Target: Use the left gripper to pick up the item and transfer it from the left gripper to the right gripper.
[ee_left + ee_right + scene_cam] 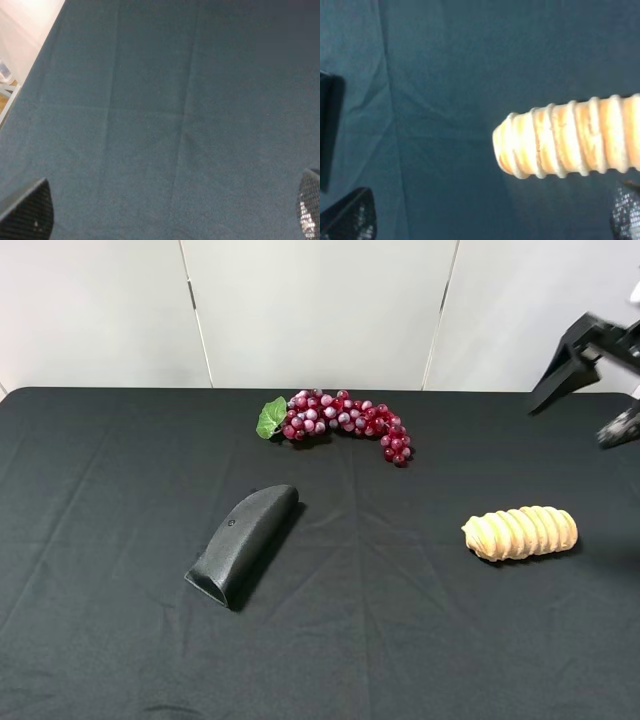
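The item, a tan ridged bread roll, lies on the black cloth at the right. It lies at the right of the right wrist view, with its tapered end pointing toward the cloth's middle. My right gripper hangs open and empty above the far right of the table, behind the roll; in its own view only the fingertips show, wide apart. My left gripper is out of the exterior high view. Its wrist view shows its fingertips wide apart over bare cloth, holding nothing.
A black curved handle-shaped piece lies left of centre; its edge shows in the right wrist view. A red grape bunch with a green leaf lies at the back centre. The left wrist view shows the table's edge.
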`<state>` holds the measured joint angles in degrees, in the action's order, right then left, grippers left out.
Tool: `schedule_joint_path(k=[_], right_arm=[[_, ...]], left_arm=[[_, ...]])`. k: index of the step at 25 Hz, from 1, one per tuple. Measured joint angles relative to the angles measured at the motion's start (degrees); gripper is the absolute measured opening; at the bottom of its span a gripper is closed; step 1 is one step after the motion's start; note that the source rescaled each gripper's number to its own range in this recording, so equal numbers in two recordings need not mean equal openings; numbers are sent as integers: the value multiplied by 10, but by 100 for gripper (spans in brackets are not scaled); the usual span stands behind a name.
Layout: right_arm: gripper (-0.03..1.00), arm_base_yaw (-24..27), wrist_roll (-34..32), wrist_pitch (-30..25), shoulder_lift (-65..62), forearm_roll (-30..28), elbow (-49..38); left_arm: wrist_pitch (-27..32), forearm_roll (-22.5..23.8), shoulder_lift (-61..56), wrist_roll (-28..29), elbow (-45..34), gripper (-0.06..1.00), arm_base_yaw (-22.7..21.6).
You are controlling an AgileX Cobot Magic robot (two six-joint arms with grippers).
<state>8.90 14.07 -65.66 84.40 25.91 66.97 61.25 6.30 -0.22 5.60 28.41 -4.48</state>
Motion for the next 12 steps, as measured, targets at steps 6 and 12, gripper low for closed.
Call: schedule_joint_path(k=[6,12], right_arm=[[100,0,-5,-2,-79,-30,0],[100,0,-7,-16,-173,-45,0]], left_arm=[[0,0,0,0,0,97,0],[0,0,0,0,0,97,0]])
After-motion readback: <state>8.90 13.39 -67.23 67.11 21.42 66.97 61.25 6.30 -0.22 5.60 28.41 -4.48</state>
